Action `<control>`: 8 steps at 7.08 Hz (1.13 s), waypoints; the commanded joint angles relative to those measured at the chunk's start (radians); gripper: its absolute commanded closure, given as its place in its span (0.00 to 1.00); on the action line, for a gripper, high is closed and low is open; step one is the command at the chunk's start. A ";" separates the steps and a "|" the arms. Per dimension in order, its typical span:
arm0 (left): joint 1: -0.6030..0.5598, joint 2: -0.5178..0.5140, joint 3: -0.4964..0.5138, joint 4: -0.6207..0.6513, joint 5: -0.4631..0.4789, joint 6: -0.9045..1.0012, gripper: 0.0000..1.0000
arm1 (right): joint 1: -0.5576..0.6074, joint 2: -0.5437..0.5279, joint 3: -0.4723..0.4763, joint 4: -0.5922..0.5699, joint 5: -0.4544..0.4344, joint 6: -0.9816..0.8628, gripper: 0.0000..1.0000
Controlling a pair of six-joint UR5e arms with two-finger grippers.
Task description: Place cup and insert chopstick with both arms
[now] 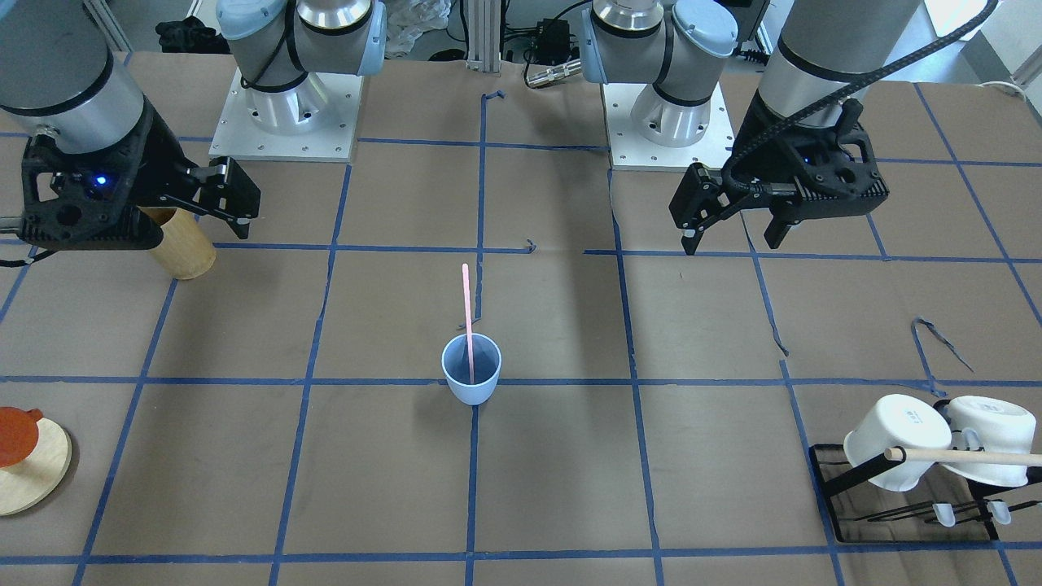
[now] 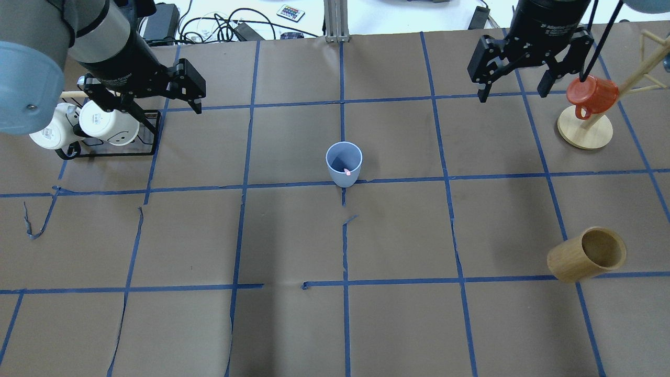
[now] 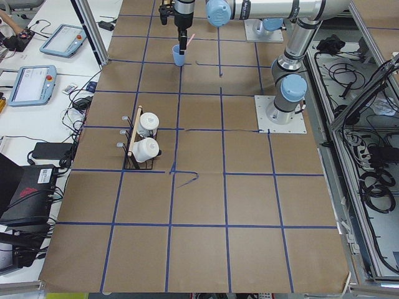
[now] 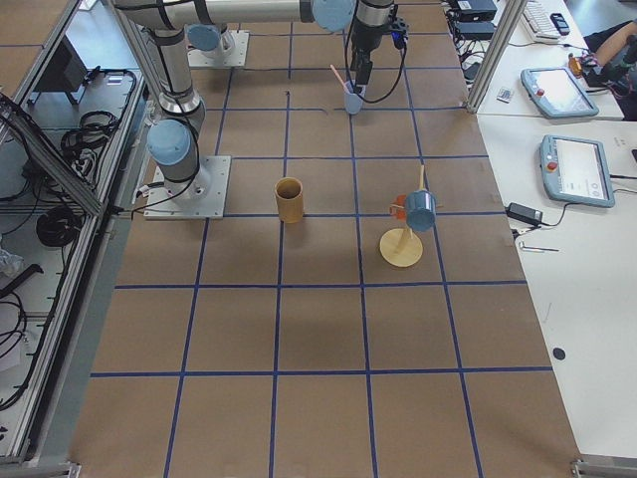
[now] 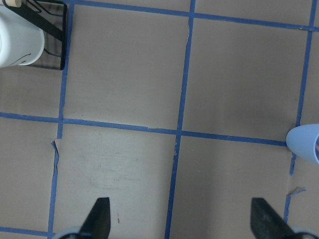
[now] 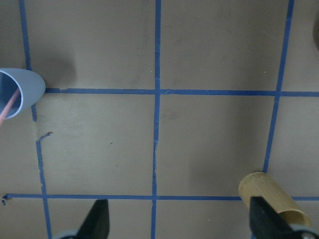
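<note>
The light-blue cup stands upright near the middle of the table, on a blue tape crossing. It also shows in the overhead view. The pale-pink chopstick stands inside it, leaning toward the robot, with its pink tip above the rim. My left gripper is open and empty, above the table, well off to the cup's side. In the left wrist view the cup is at the right edge. My right gripper is open and empty, above the table on the other side. In the right wrist view the cup is at the left edge.
A tan bamboo cylinder stands on the robot's right side, below the right gripper. A wooden mug tree holds a red mug at the far right. A black rack with two white mugs lies under the left arm.
</note>
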 commanded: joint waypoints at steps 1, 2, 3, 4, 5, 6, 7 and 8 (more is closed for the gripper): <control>-0.001 0.003 -0.002 0.000 -0.004 -0.002 0.00 | -0.006 -0.108 0.138 -0.100 -0.031 -0.022 0.00; -0.001 0.001 -0.002 0.000 -0.005 -0.002 0.00 | -0.003 -0.150 0.174 -0.104 -0.023 -0.011 0.00; -0.001 0.001 -0.003 0.000 -0.005 -0.002 0.00 | -0.001 -0.173 0.168 -0.102 -0.031 -0.015 0.00; -0.001 0.003 -0.003 0.000 -0.005 -0.002 0.00 | -0.001 -0.190 0.179 -0.102 -0.028 -0.020 0.00; -0.001 0.000 -0.005 0.000 -0.007 -0.002 0.00 | 0.002 -0.188 0.182 -0.102 -0.014 -0.019 0.00; -0.004 0.004 -0.011 0.000 -0.005 -0.002 0.00 | 0.002 -0.188 0.182 -0.102 -0.014 -0.020 0.00; -0.004 0.003 -0.011 0.000 -0.007 -0.002 0.00 | 0.002 -0.187 0.184 -0.101 -0.014 -0.022 0.00; -0.006 0.000 -0.010 0.000 -0.008 -0.004 0.00 | 0.002 -0.185 0.184 -0.100 -0.014 -0.020 0.00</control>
